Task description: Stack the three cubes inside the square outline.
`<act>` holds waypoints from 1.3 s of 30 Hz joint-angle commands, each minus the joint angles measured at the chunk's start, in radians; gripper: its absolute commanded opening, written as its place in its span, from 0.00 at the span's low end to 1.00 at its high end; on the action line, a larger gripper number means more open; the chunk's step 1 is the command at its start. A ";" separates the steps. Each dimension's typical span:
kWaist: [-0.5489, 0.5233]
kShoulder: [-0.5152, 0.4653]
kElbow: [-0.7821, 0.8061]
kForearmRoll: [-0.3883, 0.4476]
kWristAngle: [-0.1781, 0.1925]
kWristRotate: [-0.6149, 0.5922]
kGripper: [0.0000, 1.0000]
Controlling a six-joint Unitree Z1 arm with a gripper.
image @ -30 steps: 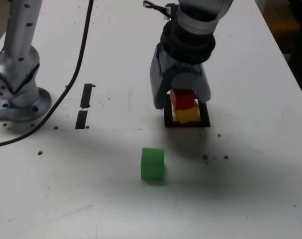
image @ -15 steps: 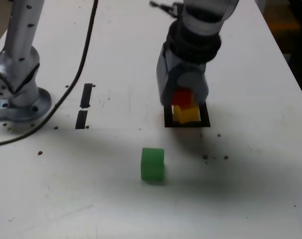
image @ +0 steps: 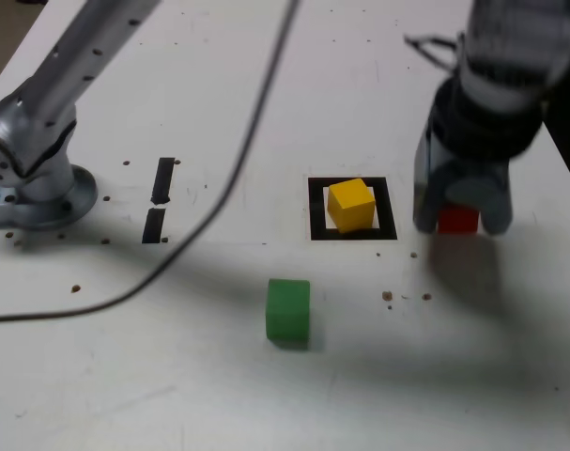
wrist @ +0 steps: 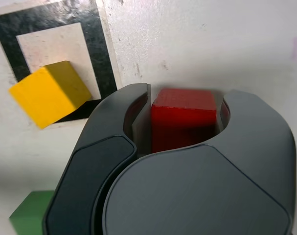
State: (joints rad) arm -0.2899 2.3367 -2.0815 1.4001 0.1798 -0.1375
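Observation:
My gripper (image: 460, 225) is shut on the red cube (image: 457, 218), low over the table just past the square outline (image: 317, 202) on the exterior view's right. In the wrist view the red cube (wrist: 182, 117) sits clamped between the dark fingers of the gripper (wrist: 185, 96). The yellow cube (image: 350, 204) rests alone inside the outline, turned a little; the wrist view shows this yellow cube (wrist: 50, 93) over the black border of the outline (wrist: 97, 44). In front of the outline lies the green cube (image: 288, 308), free on the table; one corner of that green cube (wrist: 33, 213) shows in the wrist view.
The arm's base (image: 36, 178) stands at the exterior view's left, with a dark cable (image: 219, 207) sweeping across the table. Two short black strips (image: 164, 178) lie between the base and the outline. Small crumbs dot the surface. The table's edge runs close on the right.
The gripper closed on the red cube that sat on the yellow one, took it off and carried it to the exterior view's right, out of the outline. Yellow and green cubes stayed put.

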 commanded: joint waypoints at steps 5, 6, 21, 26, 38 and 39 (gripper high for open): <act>0.006 -0.027 0.081 -0.008 -0.006 -0.007 0.27; 0.008 -0.033 0.098 -0.009 -0.008 -0.012 0.27; 0.042 -0.166 0.435 -0.090 -0.076 -0.136 0.27; 0.043 -0.189 0.460 -0.109 -0.072 -0.149 0.27; 0.046 -0.196 0.466 -0.123 -0.020 -0.141 0.43; 0.047 -0.194 0.468 -0.123 -0.021 -0.141 0.49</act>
State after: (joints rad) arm -0.2462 2.1416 -1.6164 1.2751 0.1597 -0.2802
